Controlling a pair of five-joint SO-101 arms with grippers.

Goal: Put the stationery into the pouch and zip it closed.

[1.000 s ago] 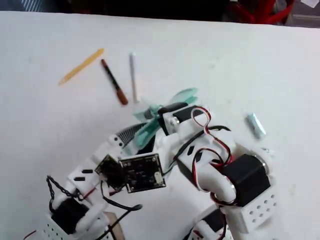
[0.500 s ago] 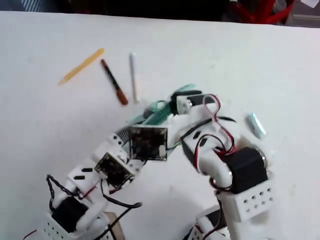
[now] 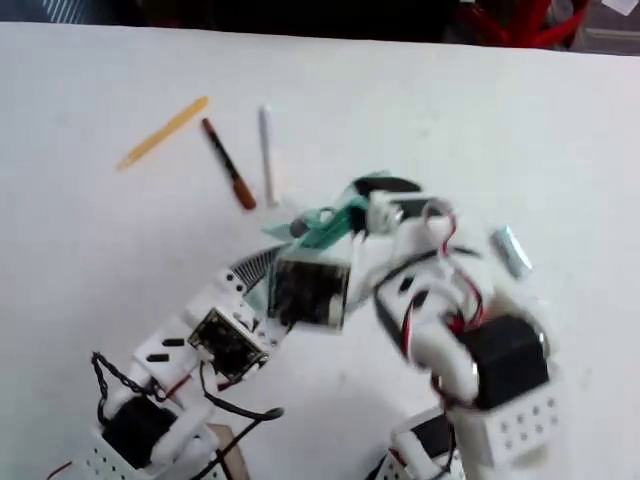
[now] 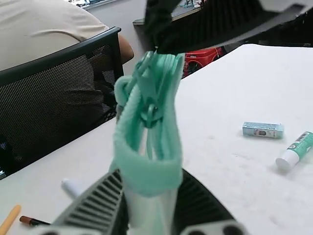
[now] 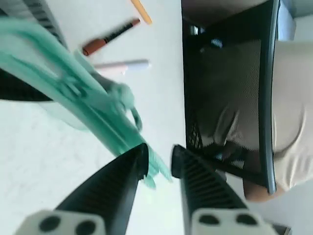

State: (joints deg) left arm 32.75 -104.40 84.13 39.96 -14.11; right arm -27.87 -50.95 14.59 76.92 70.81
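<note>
Logged bright, even light over the table (image 3: 500,110). The white top ran close to glare toward the far edge, and the room beyond it was dark. The brown pen (image 3: 228,165) threw only a faint, soft shadow. I noted soft grey shade under my arms toward the near edge.

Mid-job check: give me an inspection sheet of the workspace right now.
Surface: white table, no spills seen.
Job's things: teal fabric pouch held up; yellow pen, brown marker, white pen, blue eraser box and white-and-green glue stick loose on the table.
Clutter: nothing seen.
Grippers: left gripper shut on the pouch; right gripper at its far end.
Cables: black cable looped by an arm's base.
Surroundings: black mesh chair beyond the table edge.
</note>
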